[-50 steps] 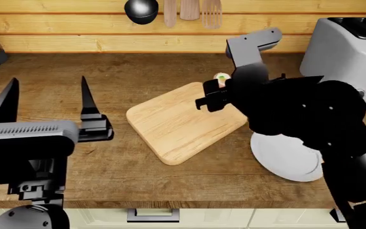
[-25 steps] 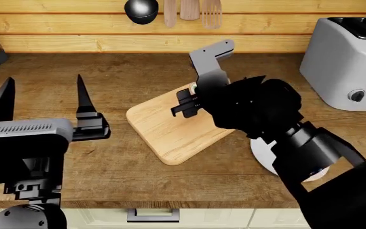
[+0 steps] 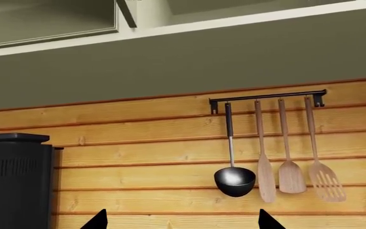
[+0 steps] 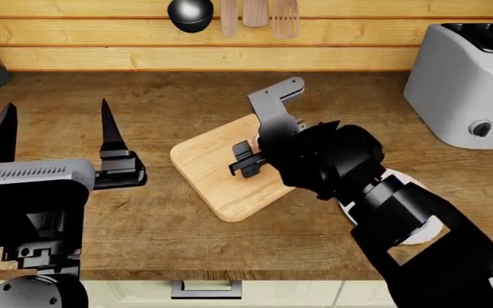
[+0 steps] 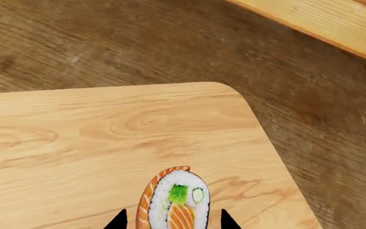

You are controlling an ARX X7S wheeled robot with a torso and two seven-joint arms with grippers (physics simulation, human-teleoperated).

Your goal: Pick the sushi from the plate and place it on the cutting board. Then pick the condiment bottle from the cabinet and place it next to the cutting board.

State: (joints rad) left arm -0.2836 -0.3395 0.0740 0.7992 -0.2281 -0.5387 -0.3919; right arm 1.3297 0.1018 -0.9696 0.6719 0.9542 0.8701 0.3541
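While gripped by the right claw [image 5: 170,224], the sushi [image 5: 174,200] hangs over the cutting board [image 5: 106,143].

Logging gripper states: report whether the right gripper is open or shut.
Shut on the sushi: in the right wrist view the roll sits squeezed between the right gripper's two dark fingertips, over the cutting board.

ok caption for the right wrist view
Right end effector holding the sushi over the cutting board.

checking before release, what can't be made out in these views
- Sushi: lower part cut off by the right wrist view's edge; hidden behind the right claw in the head view, so contact with the cutting board is unclear.
- Plate: mostly behind the right arm.
- Condiment bottle: in no view.
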